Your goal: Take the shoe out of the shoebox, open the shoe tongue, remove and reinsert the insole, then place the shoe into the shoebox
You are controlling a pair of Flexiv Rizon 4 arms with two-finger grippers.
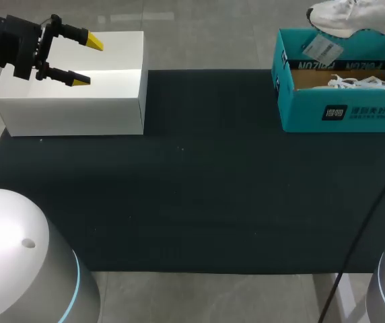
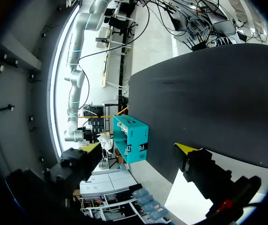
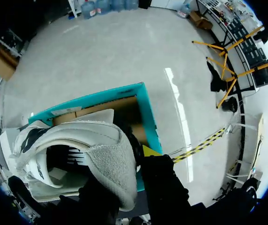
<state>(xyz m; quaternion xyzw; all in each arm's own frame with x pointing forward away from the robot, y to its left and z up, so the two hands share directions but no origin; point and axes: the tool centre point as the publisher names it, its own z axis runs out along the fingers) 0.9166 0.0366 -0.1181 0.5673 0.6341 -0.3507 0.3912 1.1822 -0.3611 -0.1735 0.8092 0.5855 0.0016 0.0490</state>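
- The white shoe (image 1: 354, 17) should be light and soft-sided with a stiffer sole; the padded rim of its opening is a sound place to take hold
- Right jaws are clenched on that rim, a finger on each side
- The shoe hangs at the upper right of the frame, just above the teal shoebox (image 1: 344, 111) on the worktop (image 1: 199, 202)
- Left jaws stand released at the upper left, over a white box (image 1: 78, 94), well apart from the shoe
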